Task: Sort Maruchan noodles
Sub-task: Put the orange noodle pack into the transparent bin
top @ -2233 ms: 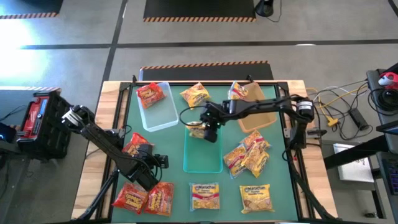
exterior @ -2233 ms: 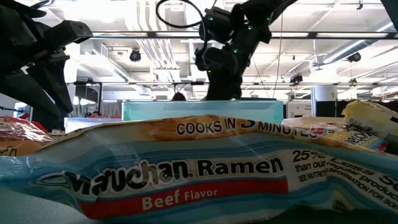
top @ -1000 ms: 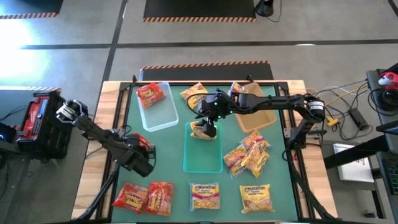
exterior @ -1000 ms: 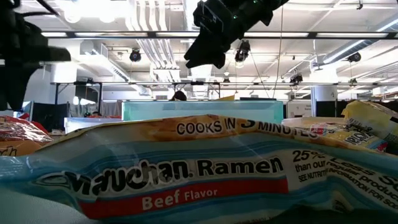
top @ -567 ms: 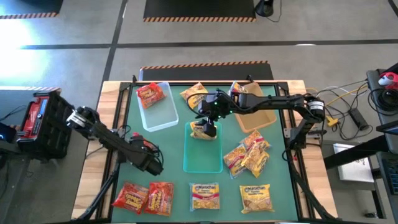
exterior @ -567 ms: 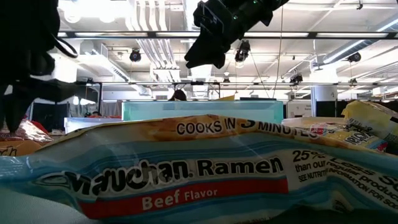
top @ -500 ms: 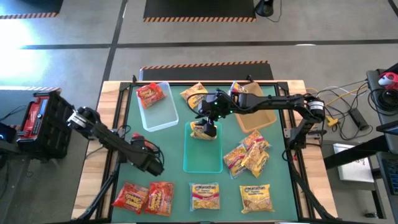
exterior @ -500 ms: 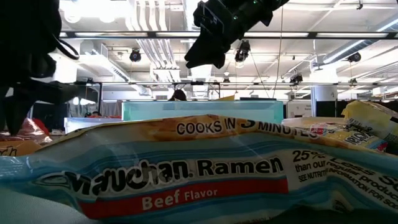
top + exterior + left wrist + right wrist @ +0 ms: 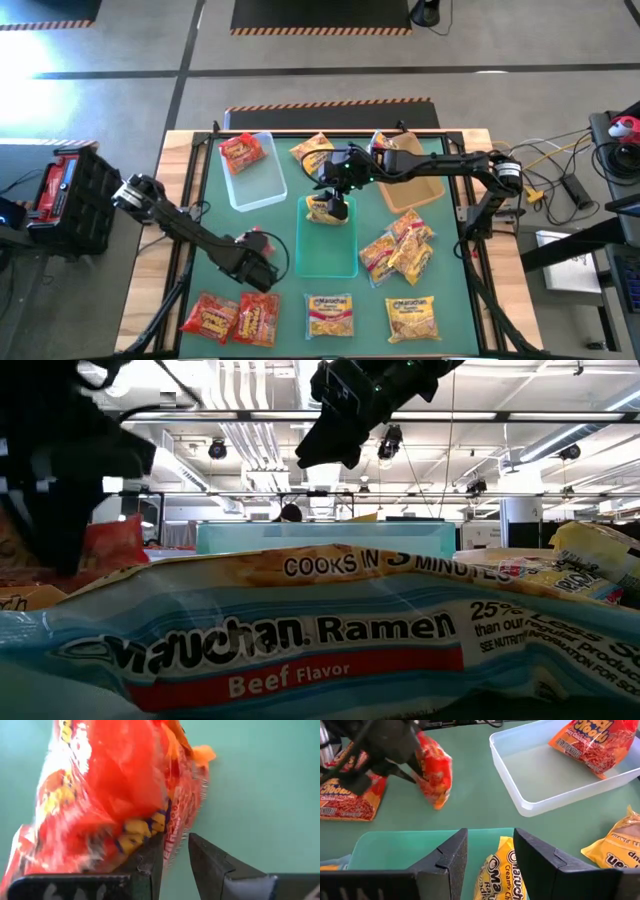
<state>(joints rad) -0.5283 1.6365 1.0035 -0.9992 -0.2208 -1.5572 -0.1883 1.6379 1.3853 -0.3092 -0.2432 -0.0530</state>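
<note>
Since two seconds ago, the left arm has held its red-orange packet (image 9: 115,795) at about the same spot over the green table mat (image 9: 275,225), and the right gripper has let go of a yellow packet (image 9: 505,870) and has risen a little.

On the mat stand three bins: a clear bin (image 9: 550,785) with one red-orange packet inside it, a teal bin (image 9: 330,255) in the middle, and a tan bin (image 9: 425,185) to the right. Other noodle packets lie along the near edge and right side.

Left gripper (image 9: 262,262) pinches the red-orange packet by its edge, near the teal bin. Right gripper (image 9: 338,190) hangs over the far end of the teal bin, jaws spread, above the yellow packet lying there.
</note>
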